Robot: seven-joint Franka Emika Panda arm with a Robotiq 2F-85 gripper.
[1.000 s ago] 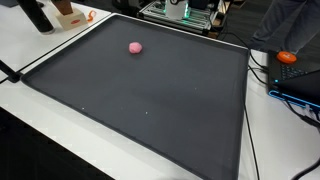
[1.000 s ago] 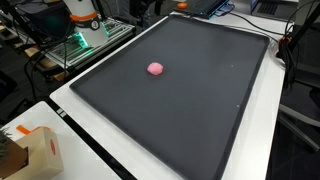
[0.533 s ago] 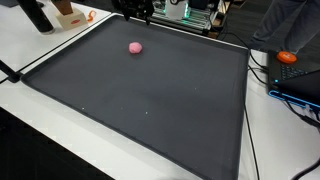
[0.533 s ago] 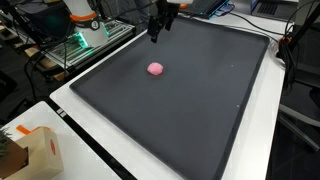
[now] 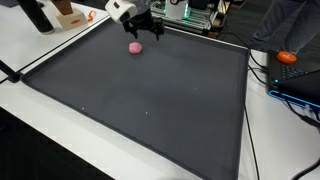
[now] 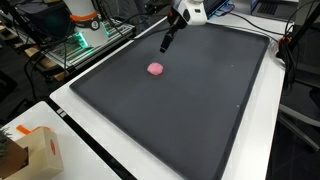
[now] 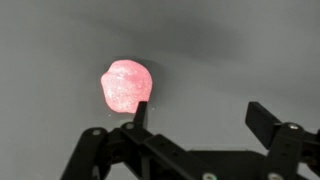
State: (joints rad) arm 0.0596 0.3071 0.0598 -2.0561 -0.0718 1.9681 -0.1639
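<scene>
White table (image 5: 40,52) carries a big black mat (image 5: 150,100) w/ a thin raised rim. The mat covers most of the top in both exterior views (image 6: 195,100).

Beyond the mat's far edge sits an open electronics rack (image 6: 82,40), lit green inside, w/ cables round it. A dark laptop-like unit (image 5: 300,85) and more cables lie off one side of the mat. A cream cardboard box (image 6: 35,150) stands on the table corner; it has an orange mark on its side, too small to read. A small orange thing (image 5: 287,57) rests near the cables.

The claw (image 5: 147,32), black fingers on a white body, hangs tilted over the mat's far part (image 6: 167,40). Jaws are wide apart, nothing between them (image 7: 200,120).

A pink lump (image 5: 135,47) lies on the mat, near the claw but not touching it (image 6: 155,69). In the wrist view the lump (image 7: 127,87) shows just past one fingertip (image 7: 140,110), off to the side of the gap rather than inside it. Nothing stands between claw and lump.
</scene>
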